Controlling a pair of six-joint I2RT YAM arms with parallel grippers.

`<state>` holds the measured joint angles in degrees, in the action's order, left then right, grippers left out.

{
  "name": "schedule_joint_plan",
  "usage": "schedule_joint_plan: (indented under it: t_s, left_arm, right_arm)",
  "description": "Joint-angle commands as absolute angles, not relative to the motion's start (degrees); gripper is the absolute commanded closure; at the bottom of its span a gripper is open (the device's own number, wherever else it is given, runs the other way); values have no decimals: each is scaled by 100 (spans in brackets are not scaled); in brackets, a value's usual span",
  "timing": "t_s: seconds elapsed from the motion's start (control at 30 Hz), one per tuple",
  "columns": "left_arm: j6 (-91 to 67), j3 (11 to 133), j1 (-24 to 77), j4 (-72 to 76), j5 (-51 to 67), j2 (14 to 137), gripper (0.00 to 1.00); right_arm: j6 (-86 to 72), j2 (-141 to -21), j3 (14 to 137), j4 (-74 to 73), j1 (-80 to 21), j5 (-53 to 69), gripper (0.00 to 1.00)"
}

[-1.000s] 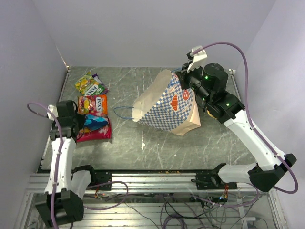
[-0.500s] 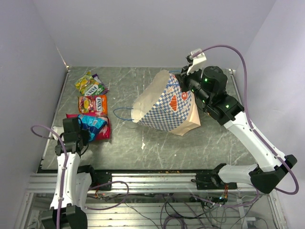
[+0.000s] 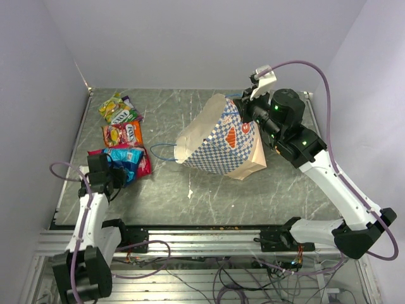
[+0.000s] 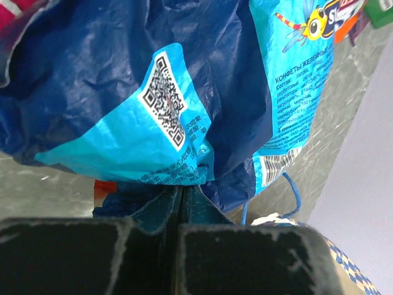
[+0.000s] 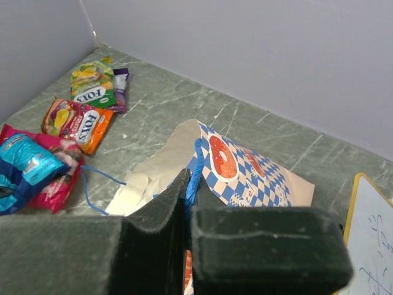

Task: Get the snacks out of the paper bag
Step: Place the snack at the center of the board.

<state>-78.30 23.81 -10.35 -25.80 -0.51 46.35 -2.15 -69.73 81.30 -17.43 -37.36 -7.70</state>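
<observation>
The snacks lie in a loose group at the left of the worktop (image 3: 171, 104) in the top view: a yellow-green packet (image 3: 116, 107) farthest back, an orange packet (image 3: 123, 134) nearer, then a blue packet (image 3: 126, 158) resting partly on a pink packet (image 3: 144, 166). The left claw (image 3: 119, 172) sits at the blue packet's near edge. The paper bag (image 3: 218, 142) lies well apart to the right of it, tilted, its long axis running from the right claw (image 3: 243, 109) at its raised far corner down towards the left, cream inside showing on that side. The left arm is the nearer one to the pile, and bare worktop lies all round it.

From the left wrist, the claw's two fingers are pressed together on a crumpled fold of the blue packet, which hangs wide across the view. Releasing it beside the others looks like the next step.

From the right wrist, that claw is clamped on the bag's blue string handle (image 5: 195, 166), holding it up. A purple packet (image 5: 120, 82) shows beside the yellow-green one, and a white board (image 5: 374, 227) lies at the right. Whether anything remains inside the bag cannot be told.
</observation>
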Motion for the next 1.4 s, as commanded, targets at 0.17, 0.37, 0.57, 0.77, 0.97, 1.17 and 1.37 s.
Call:
schedule_joint_plan:
  t_s: [0.17,0.37,0.57,0.77,0.97,1.17,1.37]
  left_arm:
    - [-7244,2847,-1059,-3436,432,4400,70]
    - [-6887,3484,-1061,-4542,79,4033,40]
    - [-5725,4627,-1055,-4725,-359,4486,25]
    - [-4868,5563,-1060,-3983,572,5090,29]
    - [-4741,5653,-925,-3111,1570,5327,17]
    - [-4293,5890,-348,-3028,1612,5674,15]
    - [-4042,5937,414,-3223,1865,5802,16]
  right_arm:
    - [-293,-6753,8011,-1635,-3757,-687,100]
    - [-310,-6759,8016,-1653,-3761,-660,100]
    - [-351,-6802,8039,-1673,-3754,-543,100]
    - [48,-6756,8094,-1730,-3761,1006,100]
    - [243,-7013,8369,-2573,-3754,3096,100]
    - [-242,-6699,8043,-3061,-3757,3313,100]
    - [-851,-6406,7798,-3321,-3757,2227,100]
